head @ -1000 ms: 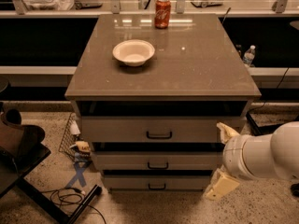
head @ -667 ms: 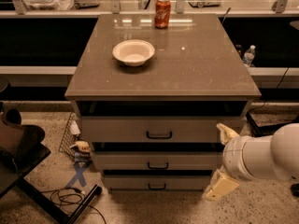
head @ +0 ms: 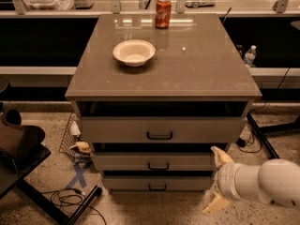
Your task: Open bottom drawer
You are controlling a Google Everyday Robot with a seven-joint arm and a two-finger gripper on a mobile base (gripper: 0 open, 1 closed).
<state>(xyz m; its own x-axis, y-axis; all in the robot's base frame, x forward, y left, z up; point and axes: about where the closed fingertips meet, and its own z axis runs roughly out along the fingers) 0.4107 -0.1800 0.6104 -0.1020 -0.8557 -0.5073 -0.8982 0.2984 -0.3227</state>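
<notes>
The bottom drawer (head: 157, 182) is the lowest and narrowest of three grey-beige fronts under the brown counter, with a small black bar handle (head: 157, 187). It sits flush below the mid drawer (head: 154, 162) and the tall top drawer (head: 159, 129). My gripper (head: 216, 179) is at the lower right, just off the drawer stack's right corner, on a white arm. Its two cream fingers (head: 221, 155) are spread apart, one up and one down, holding nothing. It is to the right of the bottom drawer's handle, not touching it.
A white bowl (head: 134, 52) and a red soda can (head: 162, 12) stand on the counter top (head: 187, 64). A dark chair (head: 18, 146), cables (head: 65, 198) and a blue X tape mark (head: 78, 175) lie on the floor at left. A water bottle (head: 249, 55) stands at right.
</notes>
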